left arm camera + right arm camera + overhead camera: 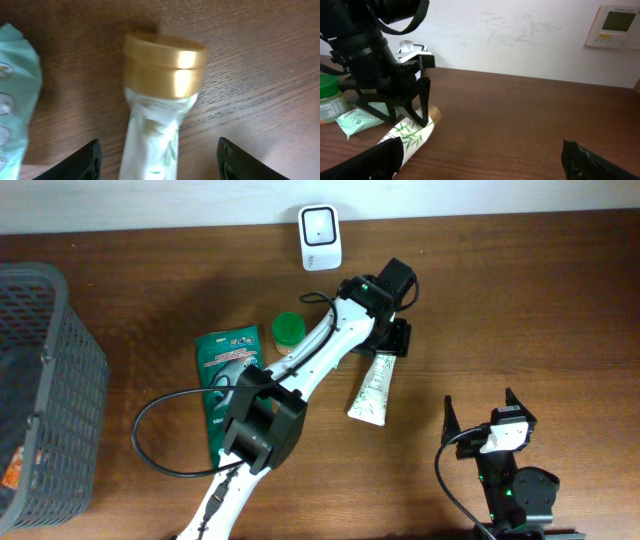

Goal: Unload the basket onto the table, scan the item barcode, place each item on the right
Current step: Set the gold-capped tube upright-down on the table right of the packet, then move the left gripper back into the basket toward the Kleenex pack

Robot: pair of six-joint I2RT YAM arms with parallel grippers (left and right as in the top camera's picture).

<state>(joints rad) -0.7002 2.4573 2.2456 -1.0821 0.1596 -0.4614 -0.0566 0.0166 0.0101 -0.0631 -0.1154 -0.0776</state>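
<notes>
On the brown counter, grey basket at the overhead frame's left edge, the cream tube lies flat just right of centre, gold cap toward the white scanner at top centre. My left tool hangs over the cap end, fingers spread either side without touching it; my right tool sits spread and empty at lower right. I judge the pick-up is in hand: next I must close on the tube, lift it, and turn its barcode, unseen here, to the scanner.
</notes>
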